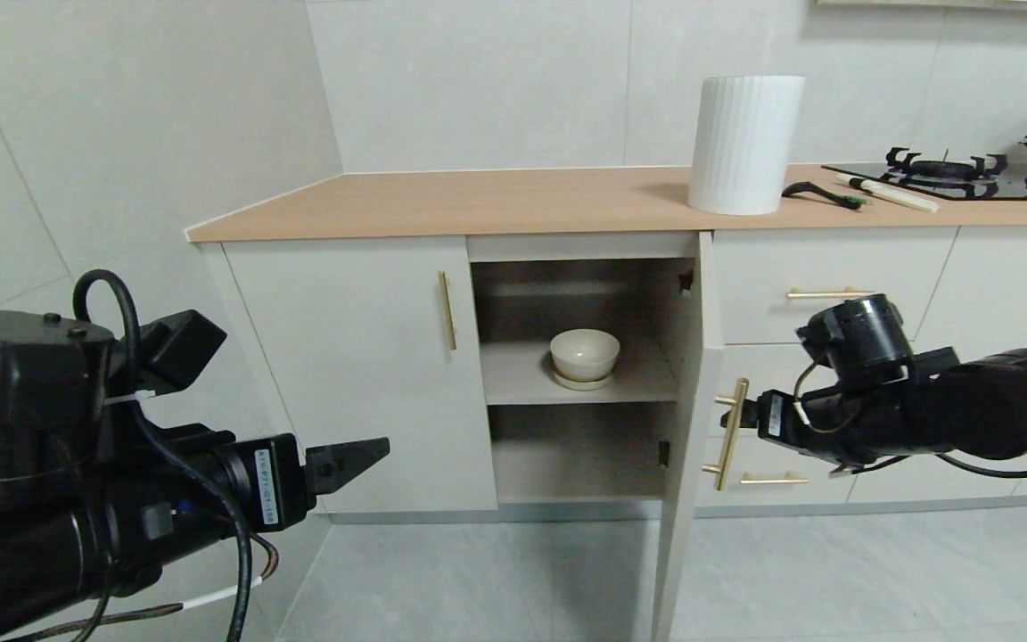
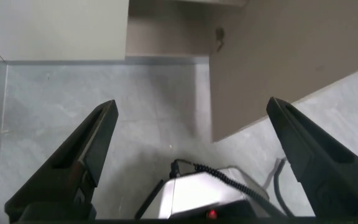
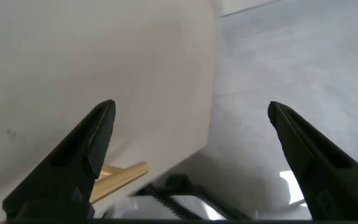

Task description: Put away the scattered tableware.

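The bowl (image 1: 584,354) is sitting on a saucer (image 1: 581,384) on the shelf (image 1: 638,385) inside the cabinet, whose door (image 1: 687,374) is standing open. The right gripper (image 3: 190,109) is hovering with jaws spread, just beside the door's handle (image 1: 731,434). The left gripper (image 2: 191,106) is hanging released, low above the floor (image 2: 148,118).

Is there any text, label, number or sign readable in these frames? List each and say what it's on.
White label behind the left gripper: one line of print, too small to read.
Pale tag behind the right gripper: too small to read.
Cabinet door and white canister: no print visible.
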Robot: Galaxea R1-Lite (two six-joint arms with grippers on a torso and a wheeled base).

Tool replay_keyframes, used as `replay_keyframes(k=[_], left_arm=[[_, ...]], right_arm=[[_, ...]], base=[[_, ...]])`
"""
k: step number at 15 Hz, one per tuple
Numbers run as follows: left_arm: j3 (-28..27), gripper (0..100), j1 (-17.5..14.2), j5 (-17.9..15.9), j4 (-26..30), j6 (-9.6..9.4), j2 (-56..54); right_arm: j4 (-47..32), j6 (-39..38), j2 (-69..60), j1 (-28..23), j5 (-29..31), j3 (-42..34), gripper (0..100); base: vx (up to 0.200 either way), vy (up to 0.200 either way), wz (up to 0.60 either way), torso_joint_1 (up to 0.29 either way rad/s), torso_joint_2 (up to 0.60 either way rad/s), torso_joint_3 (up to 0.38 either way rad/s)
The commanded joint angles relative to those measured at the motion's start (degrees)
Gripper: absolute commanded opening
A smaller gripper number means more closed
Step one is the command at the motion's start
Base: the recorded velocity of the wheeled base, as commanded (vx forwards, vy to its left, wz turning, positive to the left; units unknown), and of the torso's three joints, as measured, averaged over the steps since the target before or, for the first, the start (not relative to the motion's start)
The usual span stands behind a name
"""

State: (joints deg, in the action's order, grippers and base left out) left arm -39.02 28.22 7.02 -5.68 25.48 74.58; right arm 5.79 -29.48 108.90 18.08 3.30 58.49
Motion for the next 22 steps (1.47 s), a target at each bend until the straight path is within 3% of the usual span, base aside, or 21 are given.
replay_keyframes(k=[1,5,11,18,22], left_arm=[[-0.3,100,-0.1,0.0,0.1,0.01,0.4],[-0.1,100,-0.1,0.4,0.1,0.01,2.6],[0.1,100,-0.1,0.4,0.1,-0.08,2.5],[-0.1,100,-0.1,0.5,0.1,0.1,3.1],[-0.2,100,-0.1,1.2,-0.1,0.27,3.1]], right_arm=[[0.0,0.1,4.9,3.3,-0.2,3.6,100],[0.0,0.3,9.1,5.4,-0.1,8.8,100],[0.1,0.0,9.1,5.9,0.0,8.8,100],[1.1,-0.1,9.8,7.5,-0.2,8.7,100],[2.2,-1.3,11.5,9.5,-0.1,9.0,100]], base=[[0.0,0.0,0.0,0.0,0.0,0.0],[0.0,0.0,0.0,0.0,0.0,0.0],[0.0,0.0,0.0,0.0,0.0,0.0],[0.2,0.0,0.0,0.003,0.0,0.004],[0.0,0.0,0.0,0.0,0.0,0.0]])
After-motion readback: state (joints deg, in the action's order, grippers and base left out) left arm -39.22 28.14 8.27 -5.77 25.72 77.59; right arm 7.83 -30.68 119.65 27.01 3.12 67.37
